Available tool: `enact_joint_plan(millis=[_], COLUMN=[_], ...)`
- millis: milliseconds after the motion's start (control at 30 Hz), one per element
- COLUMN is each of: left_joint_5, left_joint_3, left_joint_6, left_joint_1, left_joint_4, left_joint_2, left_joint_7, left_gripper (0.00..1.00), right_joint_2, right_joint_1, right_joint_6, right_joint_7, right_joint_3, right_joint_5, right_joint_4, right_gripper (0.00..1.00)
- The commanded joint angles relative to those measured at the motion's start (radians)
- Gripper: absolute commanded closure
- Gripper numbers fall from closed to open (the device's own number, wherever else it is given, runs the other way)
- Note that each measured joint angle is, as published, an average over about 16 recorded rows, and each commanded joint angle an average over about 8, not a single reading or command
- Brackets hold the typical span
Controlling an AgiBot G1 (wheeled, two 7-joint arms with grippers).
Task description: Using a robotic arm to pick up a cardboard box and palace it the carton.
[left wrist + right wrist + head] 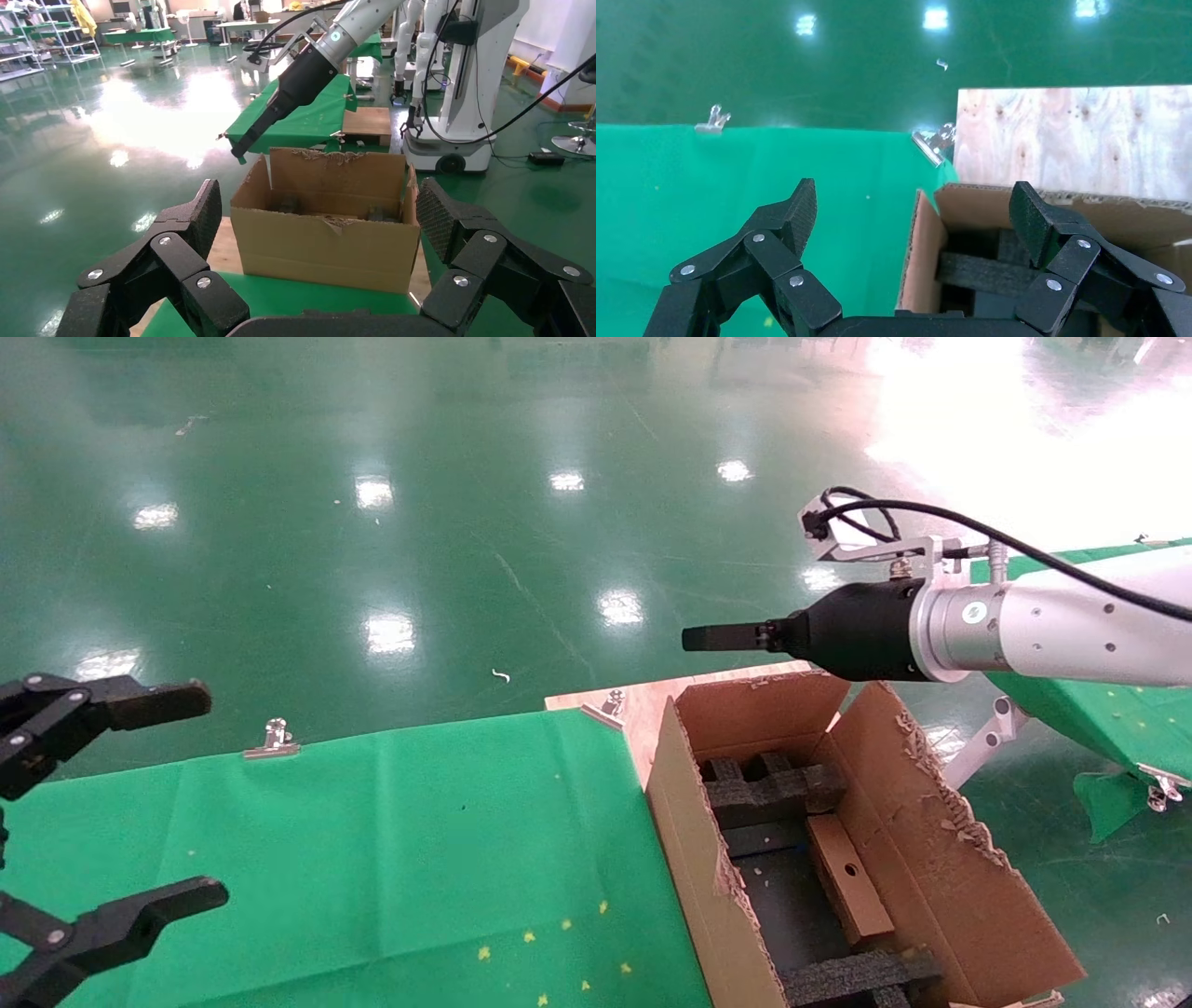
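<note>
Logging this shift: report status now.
Right gripper open, empty, above carton. Left gripper open, parked over green table. Cardboard box inside carton. Nothing obstructing.

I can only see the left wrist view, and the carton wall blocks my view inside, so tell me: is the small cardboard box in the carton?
Observer: Yes. The cardboard box lies inside the carton, along its right wall, between the black foam inserts, with its round hole facing up.
Operator: My left tool is open and idle. Is the right one holding anything?
Observer: No. Its wrist view shows the right tool open and empty, above the carton's far end.
</note>
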Motion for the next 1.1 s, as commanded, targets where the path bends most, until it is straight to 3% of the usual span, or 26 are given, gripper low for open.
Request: enact_joint_plan(millis=[33, 1100], left_joint_5=[0.0, 0.0], left_joint_3=[0.0, 0.0], left_joint_6=[0.0, 0.0], left_joint_1=[0.0, 0.0], left_joint_4=[0.0, 0.0], left_joint_2=[0.0, 0.0], left_joint_7=[0.0, 0.0], left_gripper=[0.0, 0.0], right_joint_2=[-0.001, -0.066], right_joint_1=[-0.009, -0.557], right_joint_6=[-0.006, -0.504], right_joint_7=[-0.01, -0.805], right_joint_3=[0.011, 0.848], right_joint_5=[0.001, 0.313], right_joint_4=[-0.001, -0.045], right_gripper=[0.0, 0.0])
